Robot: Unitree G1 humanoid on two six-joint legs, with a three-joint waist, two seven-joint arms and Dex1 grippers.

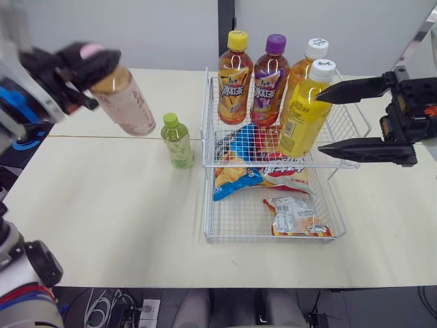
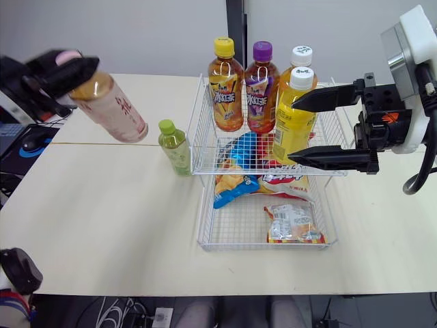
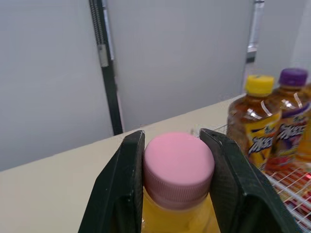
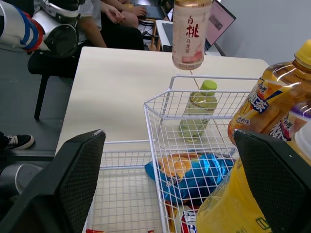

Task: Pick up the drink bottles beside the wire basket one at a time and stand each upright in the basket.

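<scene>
Pink cap (image 3: 178,167) is clamped in my left claw (image 3: 178,145), so that bottle (image 1: 126,102) hangs tilted left of the wire basket (image 1: 206,205), base free to go in first, I guess. Right claw (image 1: 319,121) is spread wide beside the yellow bottle (image 1: 300,119) inside. 1 green bottle (image 1: 177,142) waits just beside the basket.

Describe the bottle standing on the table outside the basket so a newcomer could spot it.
Find the white wire basket in the middle of the table. Just outside its left wall, a small bottle stands upright on the table. It is the shortest bottle, with a lime-green cap and pale green drink.
</scene>
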